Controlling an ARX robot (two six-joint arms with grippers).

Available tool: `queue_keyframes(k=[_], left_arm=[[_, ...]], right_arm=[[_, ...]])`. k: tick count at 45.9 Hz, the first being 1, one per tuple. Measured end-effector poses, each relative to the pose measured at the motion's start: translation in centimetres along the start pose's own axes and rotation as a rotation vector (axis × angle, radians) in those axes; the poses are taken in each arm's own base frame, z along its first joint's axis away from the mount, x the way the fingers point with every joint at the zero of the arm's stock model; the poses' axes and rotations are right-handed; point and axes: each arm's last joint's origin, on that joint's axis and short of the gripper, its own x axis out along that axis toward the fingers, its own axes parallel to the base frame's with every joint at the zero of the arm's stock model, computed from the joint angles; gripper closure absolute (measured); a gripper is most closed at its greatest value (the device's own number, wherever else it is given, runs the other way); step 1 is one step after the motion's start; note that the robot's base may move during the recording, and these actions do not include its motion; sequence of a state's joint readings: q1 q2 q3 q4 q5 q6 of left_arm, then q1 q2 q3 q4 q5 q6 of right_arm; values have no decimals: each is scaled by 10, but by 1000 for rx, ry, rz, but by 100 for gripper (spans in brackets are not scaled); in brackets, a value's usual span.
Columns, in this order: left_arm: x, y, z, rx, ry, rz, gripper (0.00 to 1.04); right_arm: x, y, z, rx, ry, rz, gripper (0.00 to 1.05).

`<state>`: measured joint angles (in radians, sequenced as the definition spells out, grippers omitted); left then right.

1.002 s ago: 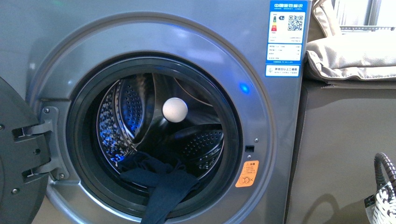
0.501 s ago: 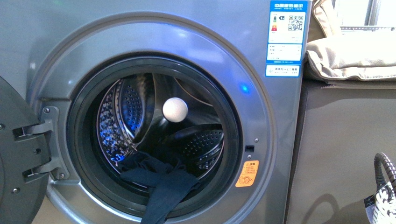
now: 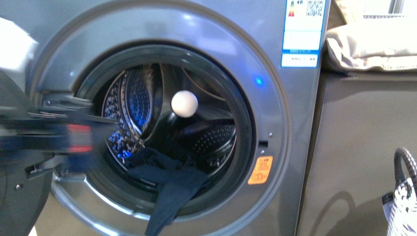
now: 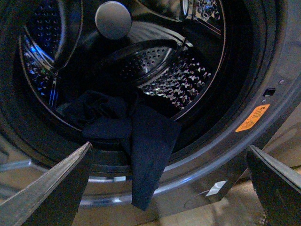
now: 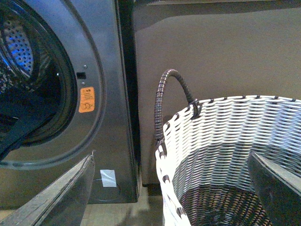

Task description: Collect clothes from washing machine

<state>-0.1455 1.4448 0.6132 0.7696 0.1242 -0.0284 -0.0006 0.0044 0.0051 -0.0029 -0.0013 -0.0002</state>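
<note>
The grey washing machine point(image 3: 295, 123) stands with its door open. Dark navy clothes point(image 3: 167, 179) lie at the front of the steel drum point(image 3: 133, 108), and one end hangs out over the door rim. In the front view my left arm point(image 3: 54, 137) is a dark blur with red marks across the hinge side of the opening. In the left wrist view the left gripper point(image 4: 169, 146) is open and empty, a little in front of the hanging clothes point(image 4: 146, 141) and facing them. The right gripper point(image 5: 170, 153) is open and empty above the woven basket point(image 5: 225, 136), beside the washing machine point(image 5: 108, 70).
The open door point(image 3: 19, 196) juts out at the lower left. A grey cabinet point(image 3: 364, 147) with a beige cushion point(image 3: 373, 44) on top stands right of the machine. The white-and-grey basket point(image 3: 403, 196) sits at the far right. A round pale knob point(image 3: 184, 103) shows deep in the drum.
My left arm has swung into the front view from the left, blurred with motion, in front of the hinge. The scene has shifted slightly upward. The clothes lie as before.
</note>
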Motion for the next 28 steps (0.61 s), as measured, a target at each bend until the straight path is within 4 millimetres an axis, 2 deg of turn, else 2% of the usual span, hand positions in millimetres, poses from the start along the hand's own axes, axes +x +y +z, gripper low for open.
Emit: queue_keyframes(k=[11, 16, 20, 28], left_arm=[[72, 5, -7, 18, 76, 1, 6], [96, 4, -12, 25, 130, -11, 6], [126, -1, -14, 53, 200, -41, 6], [159, -10, -13, 91, 268, -91, 6]], right_arm=[[0, 0, 0, 0, 0, 0, 7], [0, 0, 0, 0, 0, 0, 7], [0, 0, 0, 0, 0, 0, 7], [0, 0, 0, 0, 0, 0, 7]])
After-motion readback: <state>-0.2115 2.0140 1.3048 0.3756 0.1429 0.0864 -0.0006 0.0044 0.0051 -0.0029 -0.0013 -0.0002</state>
